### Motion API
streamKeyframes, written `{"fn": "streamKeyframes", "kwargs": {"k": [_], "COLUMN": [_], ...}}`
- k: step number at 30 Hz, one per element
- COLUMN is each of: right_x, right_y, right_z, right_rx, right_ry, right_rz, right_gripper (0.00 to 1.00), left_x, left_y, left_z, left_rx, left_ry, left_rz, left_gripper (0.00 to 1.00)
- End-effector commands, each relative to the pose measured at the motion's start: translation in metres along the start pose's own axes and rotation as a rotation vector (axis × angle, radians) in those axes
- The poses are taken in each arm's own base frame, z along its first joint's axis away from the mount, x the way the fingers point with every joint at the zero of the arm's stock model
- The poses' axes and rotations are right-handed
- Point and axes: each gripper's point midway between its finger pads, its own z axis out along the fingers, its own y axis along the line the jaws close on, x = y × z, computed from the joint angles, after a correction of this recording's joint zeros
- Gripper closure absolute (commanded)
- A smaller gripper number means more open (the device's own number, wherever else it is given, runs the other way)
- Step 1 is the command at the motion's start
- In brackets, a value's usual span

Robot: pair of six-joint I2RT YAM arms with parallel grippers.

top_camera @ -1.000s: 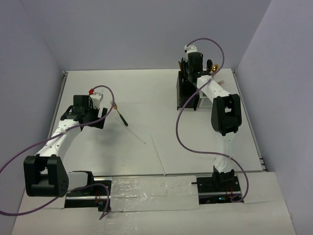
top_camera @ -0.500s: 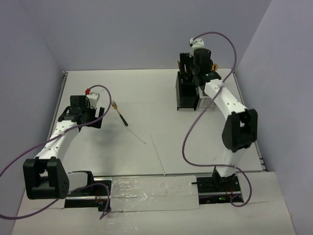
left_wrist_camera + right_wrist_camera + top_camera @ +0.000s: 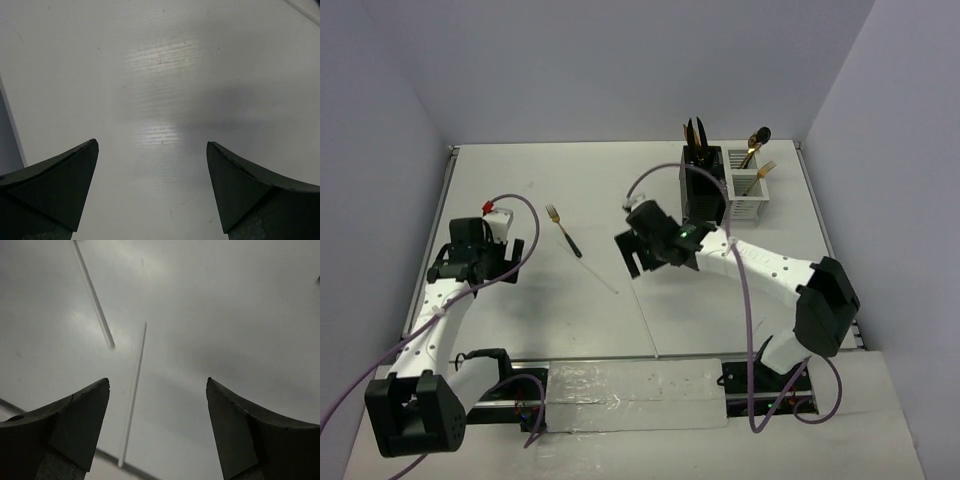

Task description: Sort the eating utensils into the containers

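At the left of the white tabletop [image 3: 620, 190], your left gripper [image 3: 470, 258] hangs close over bare surface, well apart from every utensil. Its wrist camera shows the two dark fingers [image 3: 55, 185] spread wide with nothing between them, only the table below.

To its right, a gold fork with a slim dark handle [image 3: 563, 230] lies flat. Its tines point toward the back wall and its handle slants toward the near right. Just past the handle's tip, a short thin white stick [image 3: 603, 278] continues along nearly the same slant. Further right, a longer thin white stick [image 3: 644, 318] lies on the table, running from mid-table toward the near edge.

Above the far end of that longer stick, your right gripper [image 3: 635, 255] reaches in from the right, its arm stretched low across the table. Its wrist camera shows the fingers standing apart and holding nothing. Two white sticks lie on the table beneath, and neither touches the fingers.

At the back right stand two slotted caddies, joined side by side. The black caddy [image 3: 705, 185], on the left, holds dark utensils [image 3: 692, 132] standing upright. The white caddy [image 3: 748, 200], touching its right side, holds gold utensils [image 3: 753, 150] that lean toward the right.
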Motion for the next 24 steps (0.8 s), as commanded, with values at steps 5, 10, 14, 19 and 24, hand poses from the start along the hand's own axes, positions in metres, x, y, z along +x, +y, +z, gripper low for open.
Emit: {"fn": "streamKeyframes", "kwargs": {"k": [5,10,14,19,24], "right_x": [0.121,0.157,0.176,0.189,0.205], "right_y": [0.034,0.050,0.046,0.043,0.033], "right_z": [0.000,0.015,0.031,0.048,0.054], "right_rx": [0.001,-0.053,-0.013,0.030,0.085], "right_ry": [0.314,0.404,0.474,0.535,0.592], "right_rz": [-0.004,0.003,-0.018,-0.038,-0.059], "right_gripper": [0.19,0.21,0.25,0.32,0.75], "left_x": [0.018,0.027,0.026,0.026,0.025], "left_y": [-0.008,-0.002,-0.003,-0.003,-0.002], "left_z": [-0.009,-0.010,-0.012,-0.012,-0.010], "left_rx": [0.025,-0.019,-0.022,-0.018,-0.026], "left_ry": [-0.004,0.004,-0.015,-0.014,-0.012], "left_rz": [-0.002,-0.005,-0.003,-0.004,-0.004], "left_gripper": [0.01,0.01,0.01,0.01,0.01]}}
